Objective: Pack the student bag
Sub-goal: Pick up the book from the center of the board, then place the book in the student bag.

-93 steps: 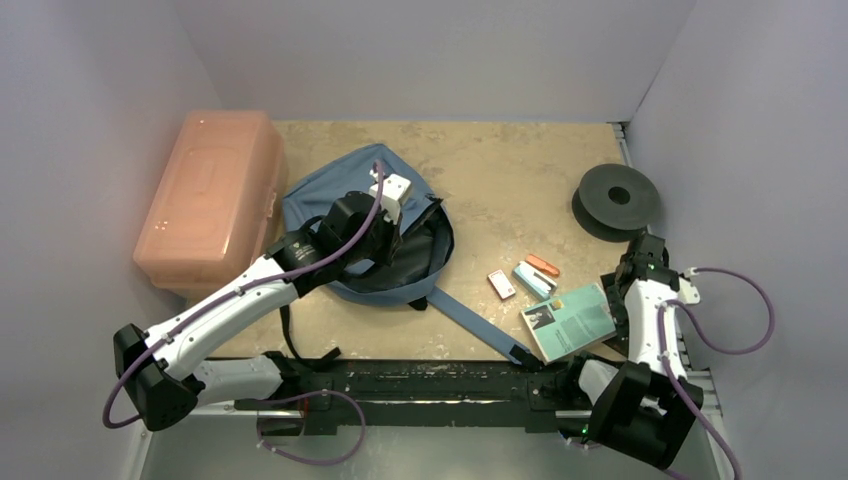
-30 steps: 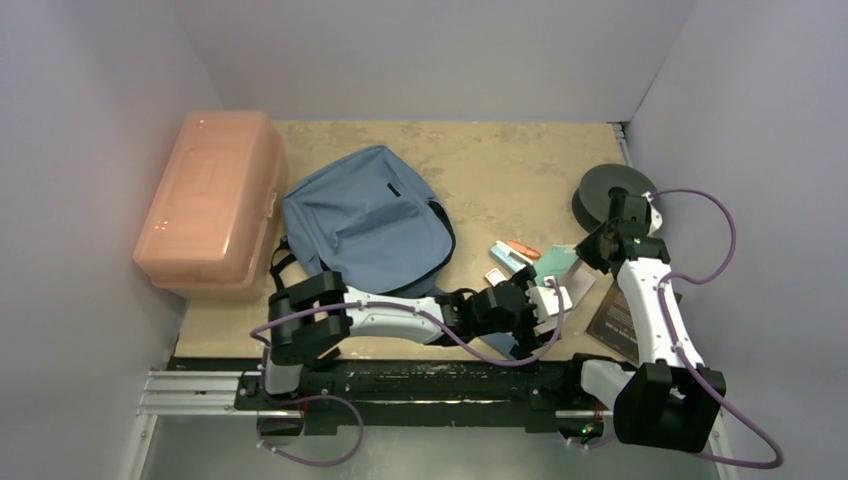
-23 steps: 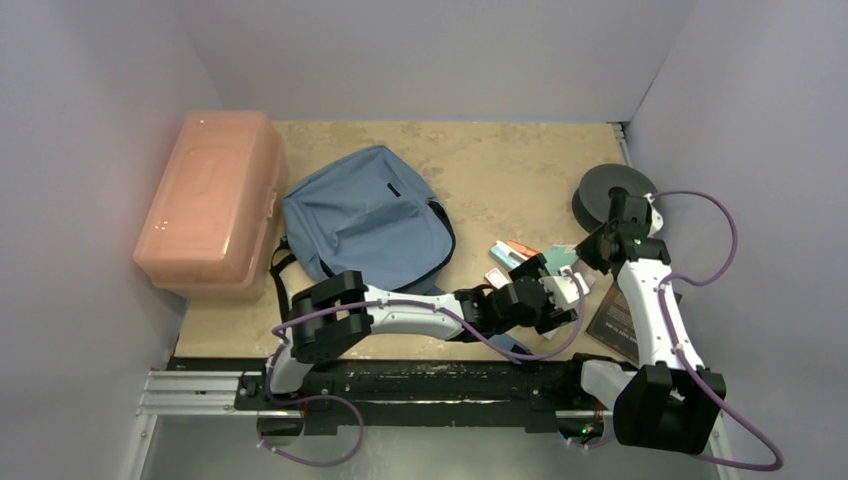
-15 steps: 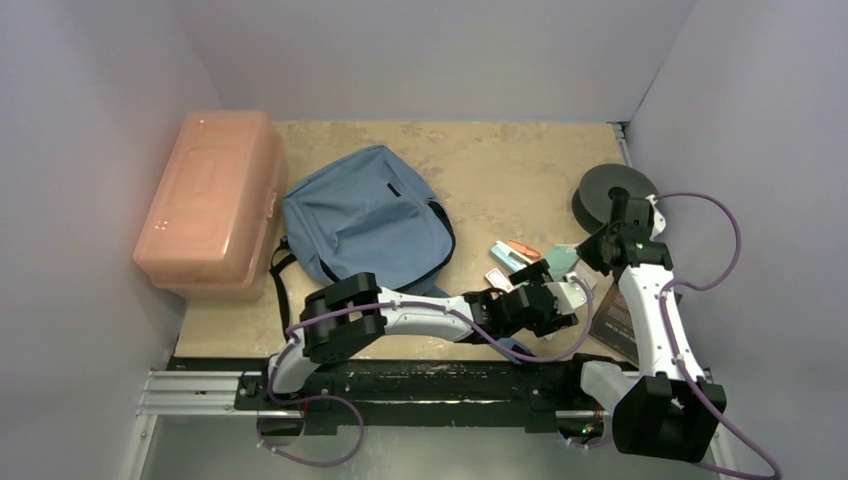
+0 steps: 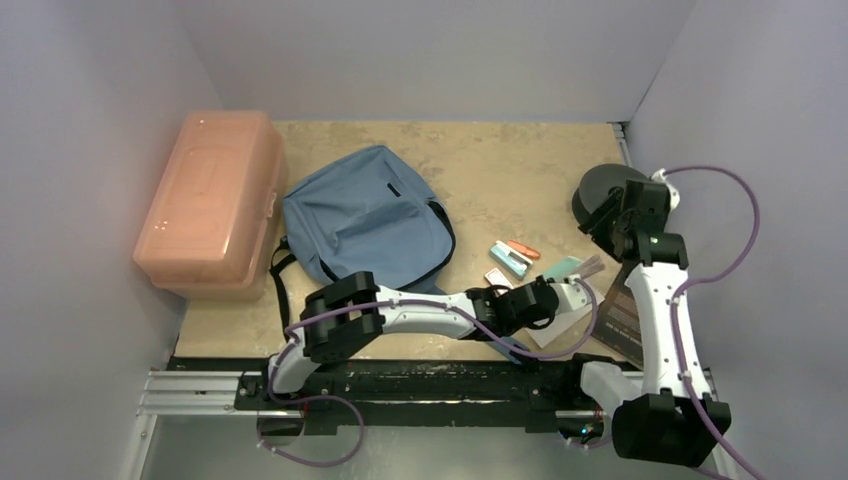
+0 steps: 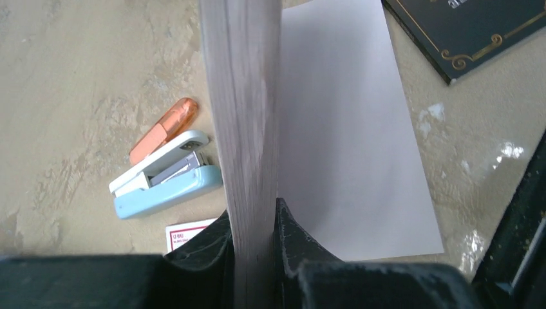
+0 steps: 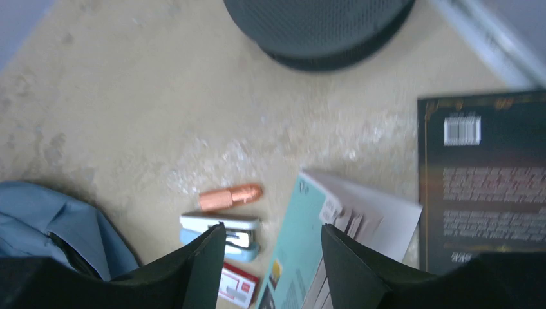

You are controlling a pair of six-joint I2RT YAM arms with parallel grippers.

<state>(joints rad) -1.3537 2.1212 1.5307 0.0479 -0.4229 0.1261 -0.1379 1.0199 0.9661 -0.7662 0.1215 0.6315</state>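
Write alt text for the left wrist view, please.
The left gripper grips the page edges of an open book, one white page spread to its right. Left of it lie a blue stapler and an orange tube; a dark book shows top right.

Wide bare surface (image 5: 500, 168) at back centre, between student bag (image 5: 365, 220) and black mesh disc (image 5: 610, 195). Crowded at right front: orange tube (image 5: 522, 249), blue stapler (image 5: 510, 263), small red-and-white box (image 5: 497, 279), teal book (image 5: 562, 269) clamped in the left pincer (image 6: 253, 238), dark book (image 5: 612, 320) flat beside it. Near edge barred by the outstretched left arm (image 5: 420, 308); right edge by the right arm (image 5: 660, 300). Left side walled off by the salmon box (image 5: 210, 195).
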